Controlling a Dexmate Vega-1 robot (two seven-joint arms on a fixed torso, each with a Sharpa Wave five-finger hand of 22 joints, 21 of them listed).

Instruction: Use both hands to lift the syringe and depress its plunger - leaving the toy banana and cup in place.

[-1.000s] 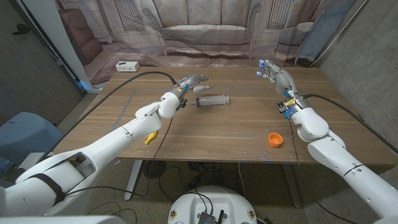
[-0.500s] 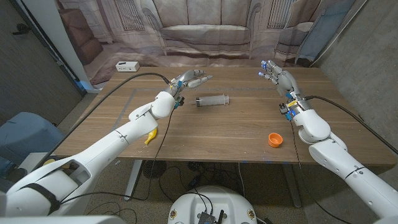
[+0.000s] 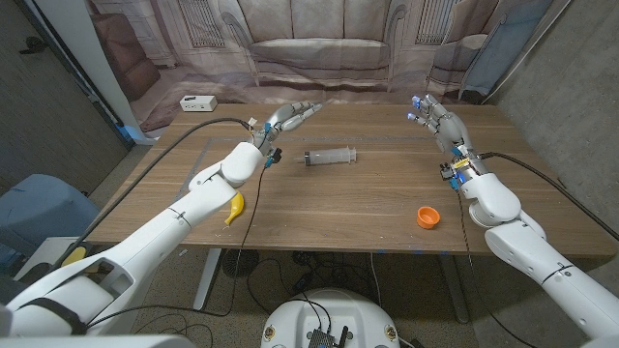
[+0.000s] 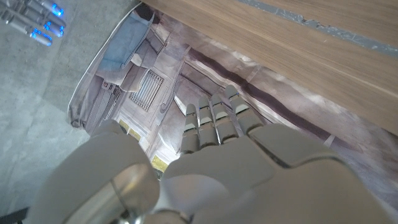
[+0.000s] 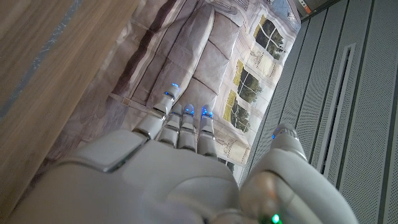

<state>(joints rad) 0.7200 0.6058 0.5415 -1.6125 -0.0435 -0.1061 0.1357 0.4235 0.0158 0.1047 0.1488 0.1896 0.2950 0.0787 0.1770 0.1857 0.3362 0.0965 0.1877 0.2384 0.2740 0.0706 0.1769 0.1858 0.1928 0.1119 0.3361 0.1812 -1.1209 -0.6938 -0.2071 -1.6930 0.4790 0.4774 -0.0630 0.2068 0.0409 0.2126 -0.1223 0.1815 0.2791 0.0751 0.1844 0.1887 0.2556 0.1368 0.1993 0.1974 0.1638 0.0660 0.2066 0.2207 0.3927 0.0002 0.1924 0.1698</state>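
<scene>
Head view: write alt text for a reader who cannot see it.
A clear syringe lies untouched on a wooden table between two raised, empty robot hands: the left hand beyond and to its left, the right hand at the far right. A toy banana lies near the front edge on the left, an orange cup on the right.

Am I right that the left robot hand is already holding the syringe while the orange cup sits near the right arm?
Not quite. In the head view the syringe lies untouched on the table; the left robot hand is open above it, holding nothing. The orange cup does sit near the right arm.
</scene>
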